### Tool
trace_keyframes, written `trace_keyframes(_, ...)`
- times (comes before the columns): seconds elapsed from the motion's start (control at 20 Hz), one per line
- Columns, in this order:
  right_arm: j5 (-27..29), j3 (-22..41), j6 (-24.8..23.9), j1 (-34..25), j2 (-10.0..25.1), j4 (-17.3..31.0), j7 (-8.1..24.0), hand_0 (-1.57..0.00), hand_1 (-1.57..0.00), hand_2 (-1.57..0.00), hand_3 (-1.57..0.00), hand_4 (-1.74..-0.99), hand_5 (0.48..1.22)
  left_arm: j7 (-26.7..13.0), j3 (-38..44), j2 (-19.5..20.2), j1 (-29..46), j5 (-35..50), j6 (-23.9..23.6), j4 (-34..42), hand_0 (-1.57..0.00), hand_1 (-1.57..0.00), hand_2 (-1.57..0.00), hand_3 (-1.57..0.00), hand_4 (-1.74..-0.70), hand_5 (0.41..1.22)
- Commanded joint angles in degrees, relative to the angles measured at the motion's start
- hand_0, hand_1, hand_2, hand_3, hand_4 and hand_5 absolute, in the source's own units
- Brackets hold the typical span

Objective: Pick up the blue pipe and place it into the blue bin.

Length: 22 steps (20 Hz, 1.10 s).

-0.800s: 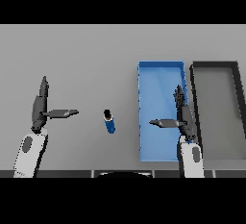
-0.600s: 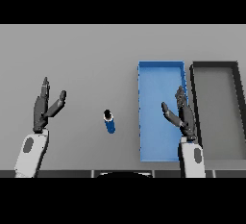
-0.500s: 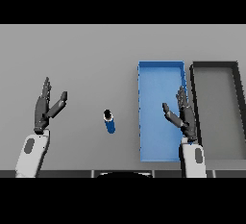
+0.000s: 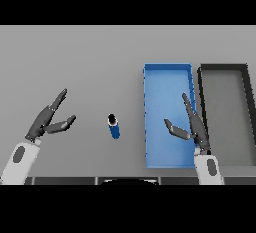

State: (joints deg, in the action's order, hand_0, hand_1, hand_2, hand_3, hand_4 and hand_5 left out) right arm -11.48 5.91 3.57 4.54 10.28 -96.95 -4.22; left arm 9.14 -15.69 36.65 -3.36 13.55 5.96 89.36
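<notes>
So the grey counter [image 4: 100,57] is the biggest thing here, then two bins side by side on my right: the blue bin [image 4: 168,70] and a black bin [image 4: 224,68] just beyond its far side. My right hand [image 4: 192,127] hangs over the blue bin, fingers [image 4: 189,108] straight and apart, holding nothing. My left hand [image 4: 47,119] hovers off to the left, also spread and empty. The blue pipe [image 4: 114,126] stands upright on the counter between my hands, just left of the blue bin, untouched. My worry: it's small and round, so a sloppy reach could knock it over, or I'd drop it in the black bin next door.
</notes>
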Motion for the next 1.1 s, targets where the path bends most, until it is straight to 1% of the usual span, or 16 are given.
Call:
trace_keyframes(0.0,0.6,0.1,0.4,0.2,-0.2,-0.3,0.7,0.0,0.0,0.0,0.0,-1.187,0.579,-0.2,-0.7,0.7,0.6,0.3,1.5,1.0,0.0,0.0,0.0,0.0,-0.98,0.583)
trace_keyframes(0.05,0.8,0.0,0.7,0.5,0.1,-0.4,0.3,0.0,0.0,0.0,0.0,-1.194,0.579,-0.1,-1.6,1.6,1.5,0.2,2.9,2.6,0.0,0.0,0.0,0.0,-0.98,0.578)
trace_keyframes(0.1,0.7,0.2,0.4,0.3,-0.5,-0.3,0.9,0.0,0.0,0.0,0.0,-1.2,0.58,-1.1,-2.6,2.3,2.1,0.1,3.9,4.3,0.0,0.0,0.0,0.0,-0.99,0.566)
trace_keyframes(0.15,1.2,-0.1,0.6,0.0,-0.4,-0.5,0.9,0.0,0.0,0.0,0.0,-1.209,0.581,-2.9,-4.2,2.5,3.3,-0.3,4.1,6.6,0.0,0.0,0.0,0.0,-1.0,0.548)
trace_keyframes(0.25,2.1,-0.2,0.8,-0.1,-0.8,-0.7,0.6,0.0,0.0,0.0,0.0,-1.225,0.58,-7.2,-6.6,3.0,3.2,-1.3,4.7,9.6,0.0,0.0,0.0,0.0,-1.02,0.512)
trace_keyframes(0.3,2.2,-0.6,0.9,-0.5,-0.4,-0.4,1.2,0.0,0.0,0.0,0.0,-1.229,0.576,-9.6,-8.0,2.7,3.1,-1.8,4.9,10.5,0.0,0.0,0.0,0.0,-1.03,0.496)
trace_keyframes(0.4,2.6,-0.8,1.2,-0.4,-0.2,-0.5,1.3,0.0,0.0,0.0,0.0,-1.223,0.572,-11.3,-10.3,1.7,3.1,-3.5,5.3,11.1,0.0,0.0,0.0,0.0,-1.06,0.474)
trace_keyframes(0.45,2.2,-0.4,1.2,-0.3,-0.4,-0.6,0.7,0.0,0.0,0.0,0.0,-1.219,0.572,-11.4,-12.0,0.6,2.6,-4.9,5.5,11.0,0.0,0.0,0.0,0.0,-1.08,0.472)
trace_keyframes(0.5,1.8,-0.2,1.2,-0.3,-0.1,-1.0,0.8,0.0,0.0,0.0,0.0,-1.213,0.572,-10.7,-13.1,0.0,2.6,-6.1,5.9,10.7,0.0,0.0,0.0,0.0,-1.08,0.469)
trace_keyframes(0.55,1.6,0.2,1.1,0.7,-0.5,-1.2,0.4,0.0,0.0,0.0,0.0,-1.213,0.571,-10.6,-13.9,-1.2,2.1,-6.4,5.8,10.6,0.0,0.0,0.0,0.0,-1.1,0.466)
trace_keyframes(0.65,1.5,0.3,1.1,0.5,-0.7,-1.3,1.4,0.0,0.0,0.0,0.0,-1.21,0.57,-11.1,-15.4,-3.4,1.1,-7.6,5.4,10.2,0.0,0.0,0.0,0.0,-1.12,0.47)
trace_keyframes(0.75,1.7,0.4,1.0,1.0,-1.2,-1.3,1.2,0.0,0.0,0.0,0.0,-1.21,0.564,-10.3,-16.3,-6.0,-0.1,-8.5,4.8,8.6,0.0,0.0,0.0,0.0,-1.15,0.484)
trace_keyframes(0.8,2.2,-0.1,1.0,0.3,-1.1,-0.9,2.1,0.0,0.0,0.0,0.0,-1.211,0.56,-10.2,-16.6,-7.6,-0.7,-9.0,4.5,6.6,0.0,0.0,0.0,0.0,-1.15,0.486)
trace_keyframes(0.9,2.3,-0.3,0.9,0.1,-1.2,-1.0,2.1,0.0,0.0,0.0,0.0,-1.207,0.555,-9.6,-17.1,-10.7,-3.2,-10.4,3.8,2.9,0.0,0.0,0.0,0.0,-1.14,0.488)
trace_keyframes(1.0,2.4,-0.3,1.2,1.2,-0.8,-1.6,1.1,0.0,0.0,0.0,0.0,-1.205,0.554,-8.3,-16.9,-12.3,-3.2,-10.0,3.5,1.1,0.0,0.0,0.0,0.0,-1.13,0.487)
trace_keyframes(1.05,2.8,-0.3,1.3,0.5,-1.2,-1.3,1.6,0.0,0.0,0.0,0.0,-1.207,0.551,-8.5,-17.5,-14.1,-3.8,-10.3,3.1,0.2,0.0,0.0,0.0,0.0,-1.13,0.491)
